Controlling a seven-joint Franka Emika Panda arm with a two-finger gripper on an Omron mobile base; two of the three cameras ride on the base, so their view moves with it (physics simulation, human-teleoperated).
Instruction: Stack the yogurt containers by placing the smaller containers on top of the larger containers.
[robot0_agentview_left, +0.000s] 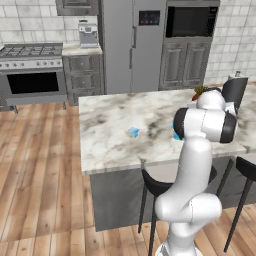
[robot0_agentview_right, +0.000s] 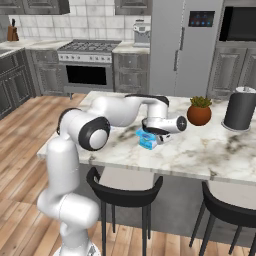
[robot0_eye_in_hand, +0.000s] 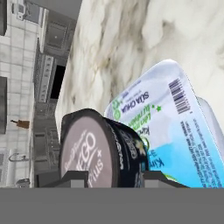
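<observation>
While glossy, round navy cup (robot0_eye_in_hand: 103, 151) overlaps rectangular blue tub (robot0_eye_in_hand: 175, 131).

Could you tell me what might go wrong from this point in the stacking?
The dark navy cup, clamped in the gripper, sits tilted beside the blue tub's lid, so releasing now may let it roll off. The pale blue container lies apart on the counter, still unstacked.

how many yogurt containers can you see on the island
3: a small pale blue cup alone on the counter; a blue tub under the gripper; a dark cup shut in the gripper. Others may be hidden.
</observation>
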